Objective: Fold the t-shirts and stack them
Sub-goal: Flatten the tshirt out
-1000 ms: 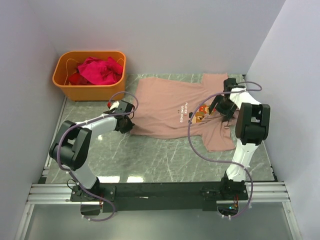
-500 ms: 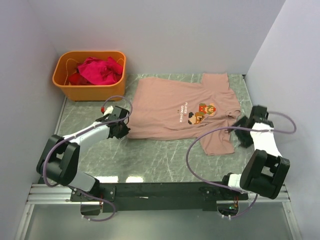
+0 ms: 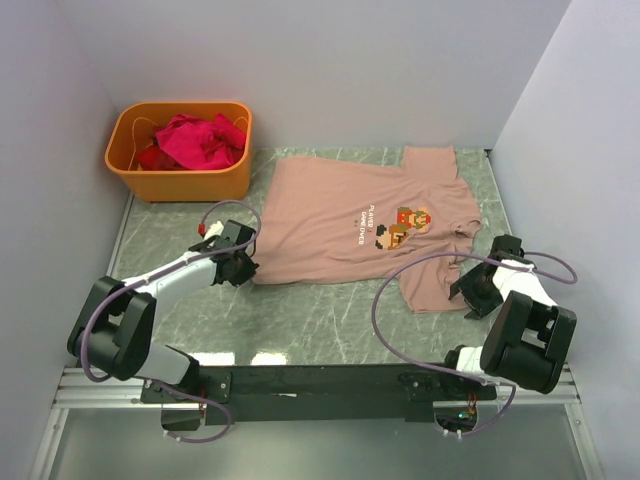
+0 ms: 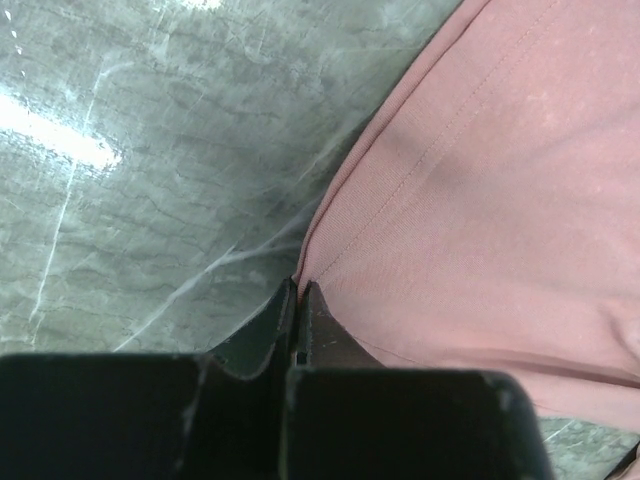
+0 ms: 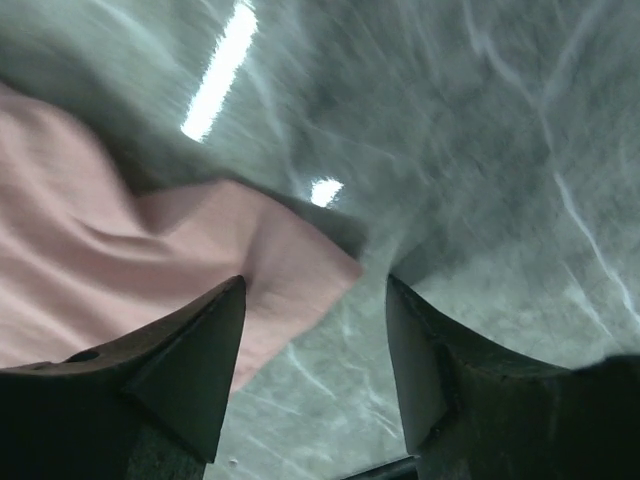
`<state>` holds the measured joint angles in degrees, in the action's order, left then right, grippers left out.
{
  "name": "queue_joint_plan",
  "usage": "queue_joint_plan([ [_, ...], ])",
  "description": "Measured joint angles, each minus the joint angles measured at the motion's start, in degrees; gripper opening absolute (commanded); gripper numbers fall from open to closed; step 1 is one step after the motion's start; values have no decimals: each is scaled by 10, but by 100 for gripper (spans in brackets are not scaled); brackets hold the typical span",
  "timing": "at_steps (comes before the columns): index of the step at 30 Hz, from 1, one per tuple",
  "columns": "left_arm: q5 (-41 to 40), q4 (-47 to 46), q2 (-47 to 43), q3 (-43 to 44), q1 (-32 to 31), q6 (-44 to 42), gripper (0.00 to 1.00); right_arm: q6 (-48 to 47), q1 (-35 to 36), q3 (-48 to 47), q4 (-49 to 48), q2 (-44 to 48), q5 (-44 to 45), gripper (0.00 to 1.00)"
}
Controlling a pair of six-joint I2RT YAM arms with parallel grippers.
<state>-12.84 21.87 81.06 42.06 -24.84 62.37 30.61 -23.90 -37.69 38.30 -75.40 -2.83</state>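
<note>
The table (image 3: 330,320) is green marbled stone. The pink tee (image 3: 350,220) lies spread flat across its middle and right, collar toward the right side and hem toward the left. The tub (image 3: 180,185) stands in the far left corner, close beside the pink tee, with the red tees (image 3: 195,140) bunched inside it. The left gripper (image 3: 243,268) sits low at the near left corner of the hem, its jaws pressed together on the hem edge (image 4: 300,290). The right gripper (image 3: 468,295) is beside the near sleeve, jaws spread, a sleeve corner lying between them unclamped (image 5: 315,283). A small pixel print (image 3: 405,222) marks the chest.
</note>
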Motion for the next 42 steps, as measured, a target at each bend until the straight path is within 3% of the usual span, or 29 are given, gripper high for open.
queue_joint_plan([
  [3, 0, 0, 2, 0, -1, 3, 1, 0, 0, 7, -5, -7, -2, 55],
  [4, 0, 0, 2, 0, -2, 3, 1, -1, 0, 7, -6, -7, -2, 41],
  [6, 0, 0, 2, 0, -4, 3, 1, -1, 0, 9, -14, -12, -6, 24],
  [7, -1, 1, 2, 0, -5, 4, 1, 0, -1, 9, -17, -14, -12, 7],
  [9, -1, 1, 2, 0, -6, 5, 1, 4, 1, 11, -30, -16, -24, 0],
  [15, -9, 5, 2, 2, -9, 3, 1, 4, 21, 10, -45, -7, -37, 0],
  [20, -30, 29, 1, 40, -11, -3, 1, 6, 33, -41, -18, 73, -38, 0],
  [28, -97, 47, -1, 224, -12, -33, 1, 26, 37, -267, -14, 180, -24, 0],
  [35, -156, 32, -25, 389, -13, -91, 1, 33, 37, -483, 10, 157, 6, 0],
  [42, -164, -30, -120, 435, -15, -167, 1, 12, 38, -728, 44, 122, 40, 0],
])
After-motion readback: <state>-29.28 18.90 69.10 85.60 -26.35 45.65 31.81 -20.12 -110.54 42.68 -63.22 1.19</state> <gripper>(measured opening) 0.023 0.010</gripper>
